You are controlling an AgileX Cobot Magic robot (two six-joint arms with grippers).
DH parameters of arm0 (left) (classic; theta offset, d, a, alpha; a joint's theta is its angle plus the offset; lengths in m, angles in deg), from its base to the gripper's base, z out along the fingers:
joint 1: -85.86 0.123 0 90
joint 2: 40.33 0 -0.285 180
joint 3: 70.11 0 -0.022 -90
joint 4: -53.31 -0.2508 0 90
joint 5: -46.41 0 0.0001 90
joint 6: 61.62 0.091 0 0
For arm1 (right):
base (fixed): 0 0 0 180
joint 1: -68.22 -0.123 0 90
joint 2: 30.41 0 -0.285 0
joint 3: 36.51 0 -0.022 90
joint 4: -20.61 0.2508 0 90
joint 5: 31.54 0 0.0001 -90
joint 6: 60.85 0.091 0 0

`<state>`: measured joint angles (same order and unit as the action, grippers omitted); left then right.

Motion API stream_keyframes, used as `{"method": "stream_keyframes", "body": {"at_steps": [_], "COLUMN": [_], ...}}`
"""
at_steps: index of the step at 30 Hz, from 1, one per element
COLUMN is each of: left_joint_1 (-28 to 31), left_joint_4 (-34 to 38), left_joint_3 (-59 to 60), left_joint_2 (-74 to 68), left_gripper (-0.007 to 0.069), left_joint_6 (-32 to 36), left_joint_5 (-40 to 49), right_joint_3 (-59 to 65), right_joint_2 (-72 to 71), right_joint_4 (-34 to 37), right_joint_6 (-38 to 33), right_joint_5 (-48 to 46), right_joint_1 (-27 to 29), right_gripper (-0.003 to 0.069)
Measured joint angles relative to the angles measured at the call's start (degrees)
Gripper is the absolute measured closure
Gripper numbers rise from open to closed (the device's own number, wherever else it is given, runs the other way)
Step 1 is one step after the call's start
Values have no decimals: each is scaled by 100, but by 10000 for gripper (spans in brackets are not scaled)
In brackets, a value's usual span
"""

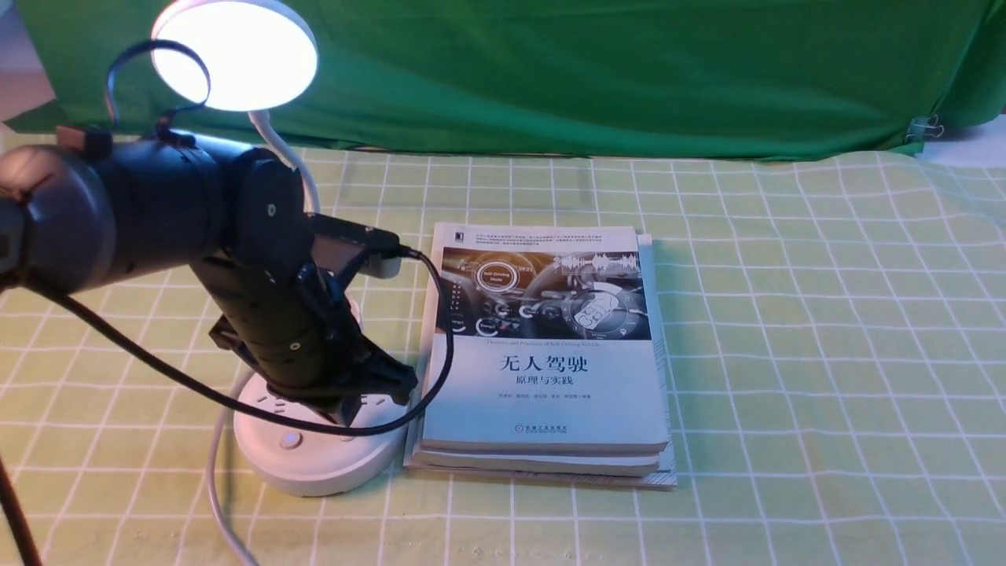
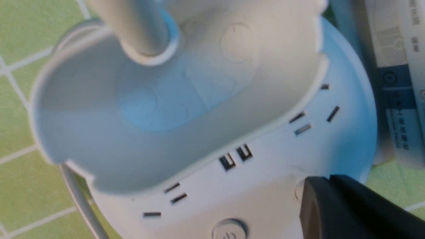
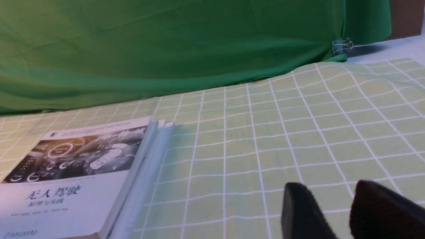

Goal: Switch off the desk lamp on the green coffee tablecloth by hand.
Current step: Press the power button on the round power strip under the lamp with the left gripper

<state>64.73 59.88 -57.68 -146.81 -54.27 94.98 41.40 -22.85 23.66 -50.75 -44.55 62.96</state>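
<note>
**A:** Where's the left hand (image 1: 376,393) at?

**B:** Tip's right down over the round base of the desk lamp (image 1: 314,460), near a button (image 2: 229,229). Its fingers (image 2: 348,209) are closed. Lamp's lit, by the bench's front left corner on the green checked cloth (image 1: 786,354).

**A:** Anything else?

**B:** Stack of books (image 1: 550,354) just beside the base. Right hand (image 3: 335,215) is narrowly parted, holding nothing, low over the cloth, well apart from the books.
</note>
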Motion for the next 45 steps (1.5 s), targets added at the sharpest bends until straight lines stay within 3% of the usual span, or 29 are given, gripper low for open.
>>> {"method": "stream_keyframes", "body": {"at_steps": [45], "left_joint_1": [-109], "left_joint_4": [-29], "left_joint_3": [-29], "left_joint_2": [-376], "left_gripper": [626], "left_joint_6": [-125], "left_joint_5": [4], "right_joint_3": [0], "right_joint_2": [0], "right_joint_4": [0], "right_joint_6": [0], "right_joint_5": [-8], "right_joint_1": [0], "right_gripper": [421]}}
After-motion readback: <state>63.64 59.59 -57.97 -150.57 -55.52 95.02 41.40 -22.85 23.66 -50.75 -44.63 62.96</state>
